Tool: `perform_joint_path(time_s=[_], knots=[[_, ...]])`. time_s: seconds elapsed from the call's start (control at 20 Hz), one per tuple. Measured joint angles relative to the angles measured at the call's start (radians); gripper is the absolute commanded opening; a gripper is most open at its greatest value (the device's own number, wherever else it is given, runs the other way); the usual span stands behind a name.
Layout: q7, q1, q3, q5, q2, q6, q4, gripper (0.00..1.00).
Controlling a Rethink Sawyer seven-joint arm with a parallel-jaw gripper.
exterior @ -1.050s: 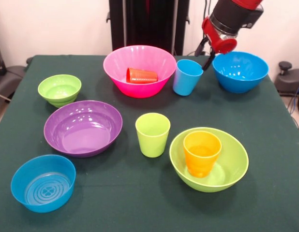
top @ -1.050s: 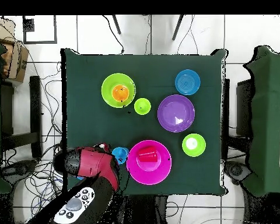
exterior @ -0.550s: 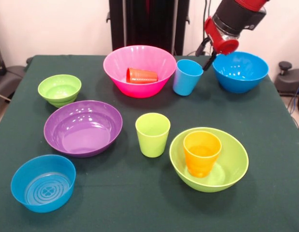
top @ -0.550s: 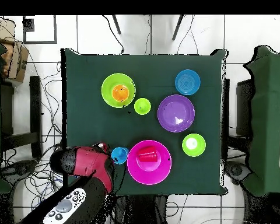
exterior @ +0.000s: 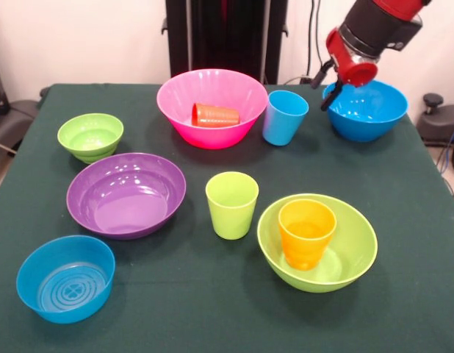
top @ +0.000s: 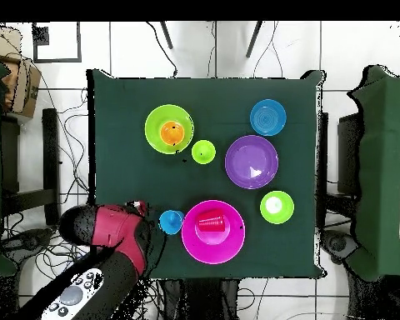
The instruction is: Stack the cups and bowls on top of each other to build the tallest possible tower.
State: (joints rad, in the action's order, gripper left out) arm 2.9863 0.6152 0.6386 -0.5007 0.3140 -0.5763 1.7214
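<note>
Green cloth bore everything; we judged our gripper, grip unclear, should lift the large blue bowl level.

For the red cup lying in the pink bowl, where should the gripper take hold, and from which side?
Probably across its ribbed side wall, coming straight down from above. The red cup lies on its side inside the pink bowl, open end pointing away from the light blue cup. The bowl's high wall blocks any sideways approach, and the rim faces sideways, so pinching the body near its middle looks safest.
</note>
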Motion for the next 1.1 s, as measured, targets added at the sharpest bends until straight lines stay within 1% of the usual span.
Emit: perform_joint_path(time_s=[0.3,0.6,1.1], knots=[[0.084,0.035,0.033,-0.035,-0.032,-0.037,-0.035,1.0],[0.145,0.047,0.054,-0.062,-0.056,-0.048,-0.058,1.0],[0.156,0.064,0.061,-0.073,-0.084,-0.048,-0.082,1.0]])
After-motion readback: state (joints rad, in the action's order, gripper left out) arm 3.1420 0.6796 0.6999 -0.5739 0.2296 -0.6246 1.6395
